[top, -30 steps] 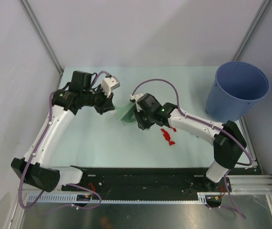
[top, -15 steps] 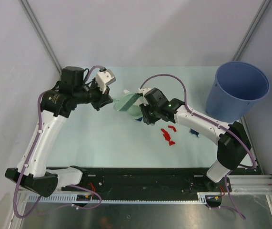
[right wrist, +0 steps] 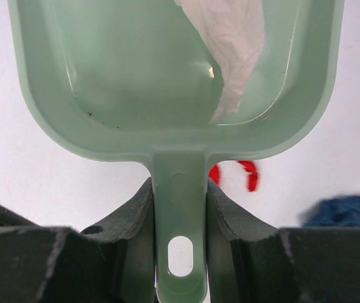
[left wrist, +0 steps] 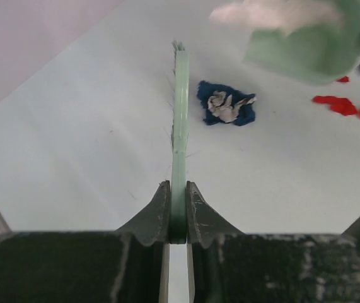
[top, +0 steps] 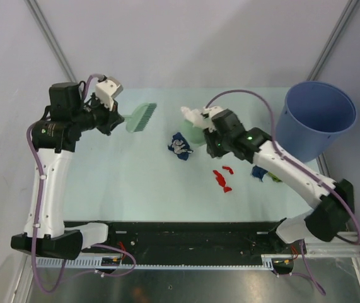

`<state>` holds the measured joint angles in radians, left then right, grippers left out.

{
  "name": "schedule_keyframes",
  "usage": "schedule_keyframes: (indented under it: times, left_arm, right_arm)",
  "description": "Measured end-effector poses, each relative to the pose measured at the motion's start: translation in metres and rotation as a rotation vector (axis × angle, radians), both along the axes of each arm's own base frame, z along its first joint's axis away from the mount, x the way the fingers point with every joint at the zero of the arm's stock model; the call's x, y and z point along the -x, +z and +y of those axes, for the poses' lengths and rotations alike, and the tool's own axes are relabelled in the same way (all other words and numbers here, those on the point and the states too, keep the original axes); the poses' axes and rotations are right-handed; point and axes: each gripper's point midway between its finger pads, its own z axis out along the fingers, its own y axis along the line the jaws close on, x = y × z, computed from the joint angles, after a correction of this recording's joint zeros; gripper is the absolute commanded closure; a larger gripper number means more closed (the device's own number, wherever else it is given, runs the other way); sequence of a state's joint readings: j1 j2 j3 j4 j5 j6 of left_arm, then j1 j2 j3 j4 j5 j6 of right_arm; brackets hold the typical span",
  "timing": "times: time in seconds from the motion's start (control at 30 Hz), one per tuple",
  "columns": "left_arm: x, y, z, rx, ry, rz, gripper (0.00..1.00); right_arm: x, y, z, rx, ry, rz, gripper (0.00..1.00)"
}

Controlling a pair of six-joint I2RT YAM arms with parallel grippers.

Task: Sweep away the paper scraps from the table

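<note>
My left gripper (top: 118,118) (left wrist: 178,208) is shut on the handle of a mint-green brush (top: 140,117) (left wrist: 181,120), held above the table (top: 123,183) at the back left. My right gripper (top: 212,136) (right wrist: 180,214) is shut on the handle of a mint-green dustpan (top: 195,131) (right wrist: 135,76), which carries a white paper scrap (right wrist: 230,44). On the table between the two tools lies a blue-and-white scrap (top: 180,147) (left wrist: 226,107). Red scraps (top: 220,178) (left wrist: 340,105) (right wrist: 249,173) lie below the dustpan. Blue and green scraps (top: 260,172) sit by the right forearm.
A tall blue bucket (top: 315,120) stands at the back right corner. A black-and-metal rail (top: 186,233) runs along the near edge, with both arm bases on it. Grey walls close in the left, back and right sides.
The left arm has drawn the brush back to the left. The right arm has carried the dustpan to the right, uncovering the blue-and-white scrap on the table.
</note>
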<state>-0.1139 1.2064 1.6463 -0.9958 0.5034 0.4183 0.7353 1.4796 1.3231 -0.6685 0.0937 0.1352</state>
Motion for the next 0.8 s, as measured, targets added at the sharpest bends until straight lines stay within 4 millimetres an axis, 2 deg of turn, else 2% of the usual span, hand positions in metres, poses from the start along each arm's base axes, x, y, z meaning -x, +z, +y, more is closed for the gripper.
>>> schedule_keyframes:
  times: [0.1, 0.2, 0.27, 0.4, 0.43, 0.53, 0.6, 0.67, 0.77, 0.8]
  left_arm:
    - [-0.009, -0.006, 0.015, -0.008, 0.054, 0.017, 1.00]
    - [-0.013, -0.011, 0.015, -0.009, 0.056, 0.032, 1.00]
    - [-0.013, -0.015, 0.015, -0.011, 0.056, 0.043, 1.00]
    - [-0.012, -0.027, 0.014, -0.008, 0.048, 0.075, 1.00]
    - [-0.012, -0.031, 0.013, -0.008, 0.045, 0.083, 1.00]
    - [-0.011, -0.041, 0.012, -0.008, 0.037, 0.109, 1.00]
    - [-0.010, -0.049, 0.011, -0.008, 0.030, 0.126, 1.00]
    - [-0.009, -0.056, 0.011, -0.007, 0.026, 0.146, 1.00]
    - [-0.008, -0.066, 0.011, -0.010, 0.023, 0.174, 1.00]
    - [-0.008, -0.068, 0.011, -0.010, 0.023, 0.180, 1.00]
  right_arm:
    - [-0.006, 0.031, -0.031, -0.015, -0.064, -0.076, 1.00]
    - [-0.010, 0.059, -0.072, -0.010, -0.159, -0.134, 1.00]
    - [-0.018, 0.082, -0.108, -0.003, -0.259, -0.170, 1.00]
    - [-0.035, 0.136, -0.193, 0.047, -0.505, -0.270, 1.00]
    - [-0.035, 0.153, -0.221, 0.076, -0.579, -0.308, 1.00]
    - [-0.023, 0.185, -0.283, 0.167, -0.740, -0.396, 1.00]
    - [-0.006, 0.195, -0.319, 0.276, -0.814, -0.426, 1.00]
    - [0.008, 0.202, -0.342, 0.400, -0.844, -0.436, 1.00]
    - [0.022, 0.204, -0.368, 0.648, -0.822, -0.406, 1.00]
    - [0.023, 0.204, -0.371, 0.671, -0.817, -0.399, 1.00]
